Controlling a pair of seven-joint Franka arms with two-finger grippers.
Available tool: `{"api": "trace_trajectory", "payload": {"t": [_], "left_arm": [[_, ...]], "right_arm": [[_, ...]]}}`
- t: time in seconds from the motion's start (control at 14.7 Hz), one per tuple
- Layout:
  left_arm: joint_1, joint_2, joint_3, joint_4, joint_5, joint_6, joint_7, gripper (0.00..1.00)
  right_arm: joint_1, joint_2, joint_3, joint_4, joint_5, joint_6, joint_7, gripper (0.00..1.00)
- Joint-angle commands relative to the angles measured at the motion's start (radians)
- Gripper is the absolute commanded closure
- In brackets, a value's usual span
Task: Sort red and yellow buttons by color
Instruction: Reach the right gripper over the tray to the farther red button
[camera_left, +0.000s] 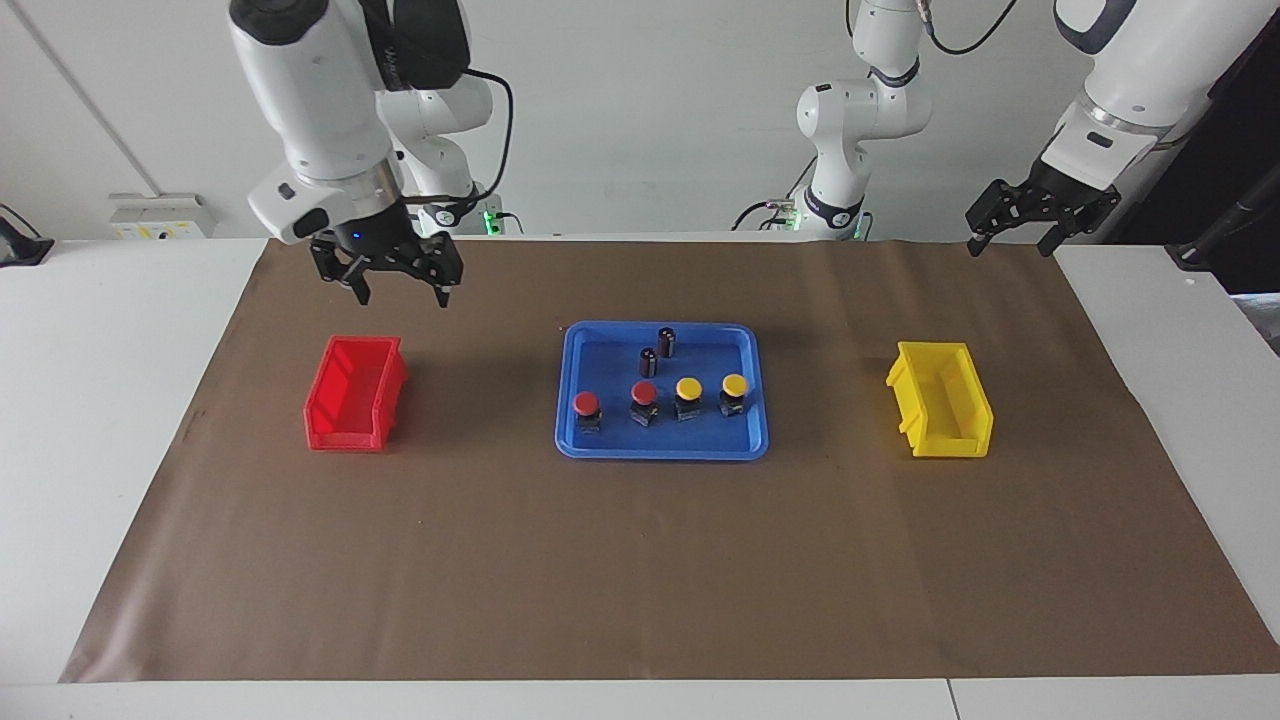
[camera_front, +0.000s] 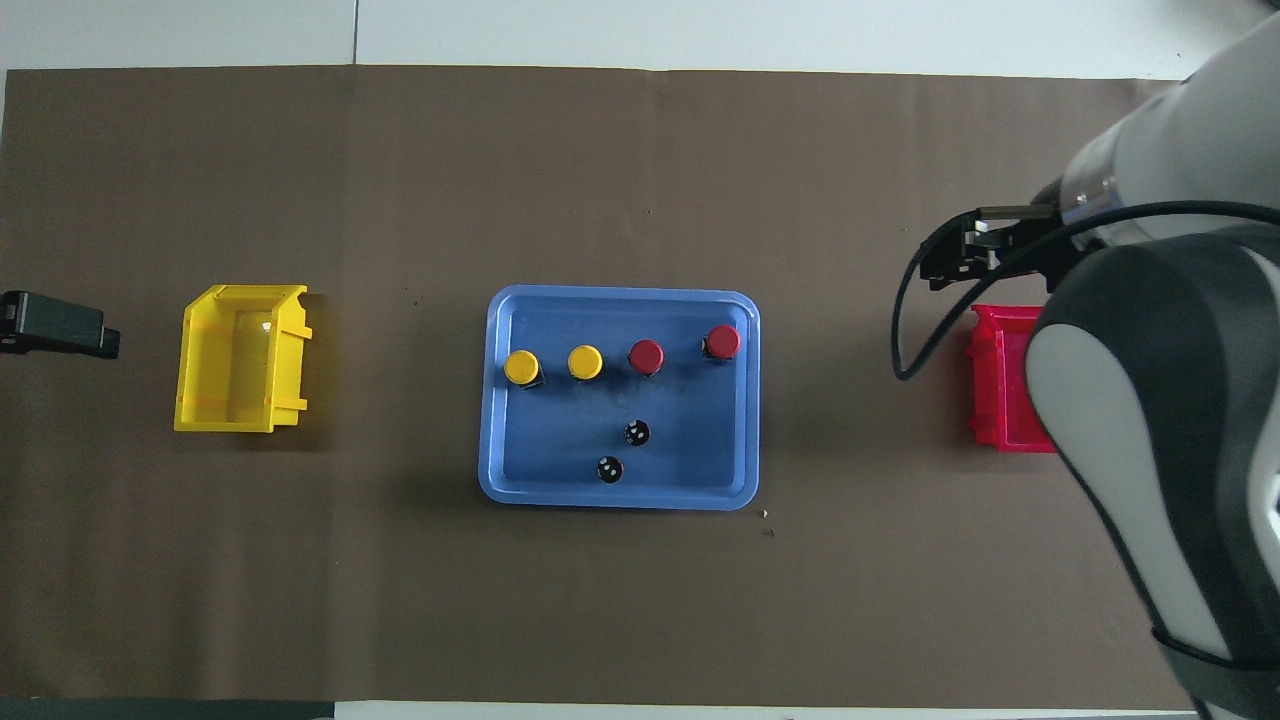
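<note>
— What covers the table?

— A brown sheet (camera_left: 640, 560) spreads over the white table (camera_left: 110, 420), with a pale wall above it. Going across the facing view from its start: the right gripper (camera_left: 400, 290) hangs in the air over the sheet just by the red bin (camera_left: 355, 407), fingers spread apart and holding nothing.

— And the middle?

— A blue tray (camera_left: 662, 445) sits midway between the two bins. In it, one row holds all four buttons: a red button (camera_left: 587, 409), a second red button (camera_left: 644, 400), then a yellow button (camera_left: 688, 396) and a second yellow button (camera_left: 734, 393). Each stands upright on its black base. Two dark cylinders (camera_left: 657, 351) stand nearer to the robots than that row, close together.

— And the left arm's end?

— The yellow bin (camera_left: 942, 400) rests on the sheet, with nothing visible inside. The left gripper (camera_left: 1012, 240) waits above the sheet's side edge near that bin, fingers apart and holding nothing.
</note>
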Motion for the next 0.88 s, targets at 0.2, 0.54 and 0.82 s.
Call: {"api": "trace_trajectory", "payload": {"t": [0.2,0.54,0.82], "left_arm": [[0.003,-0.023,-0.002,-0.02,0.019,-0.01,-0.012,0.0],[0.003,-0.023,-0.002,-0.02,0.019,-0.008,-0.01,0.0],[-0.01,-0.025,-0.012,-0.015,0.017,-0.008,-0.015,0.0]], "right_arm": [[0.152,0.158,0.002,-0.082,0.01,0.324,0.211,0.0],[0.182,0.14,0.002,-0.278,0.001,0.483,0.224,0.0],[0.182,0.123,0.004,-0.361,0.001,0.568,0.219,0.04]]}}
